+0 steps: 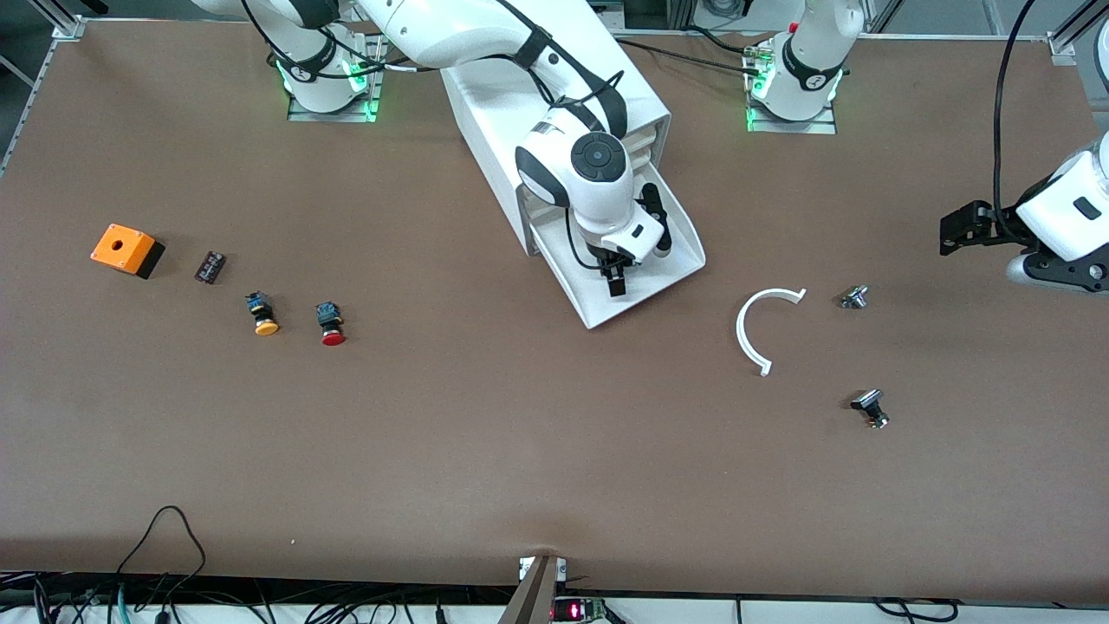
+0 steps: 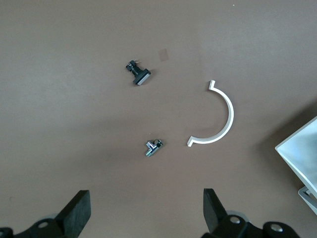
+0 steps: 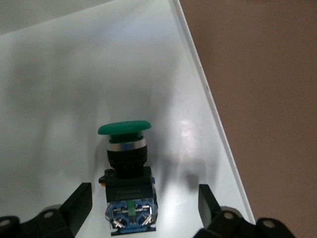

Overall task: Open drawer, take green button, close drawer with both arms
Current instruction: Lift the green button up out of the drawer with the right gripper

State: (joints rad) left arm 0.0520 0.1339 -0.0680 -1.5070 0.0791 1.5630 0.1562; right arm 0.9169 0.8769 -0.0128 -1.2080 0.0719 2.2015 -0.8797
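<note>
Brown table [image 1: 485, 451]; black cables [image 1: 165, 555] along near edge.

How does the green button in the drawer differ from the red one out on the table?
The green button lies in the pulled-out drawer, between the open fingers of the right pincer; the red button lies on the bare table toward the right arm's end, beside an orange-capped one, with no pincer near. Caps differ: green versus red. Both have a round mushroom cap on a black-and-blue body and lie on their sides.

right arm: bent down low | right gripper [image 1: 615, 279]: points down, fingers apart | left arm: waits at its own table end | left gripper [image 1: 953, 232]: up high, fingers wide apart
</note>
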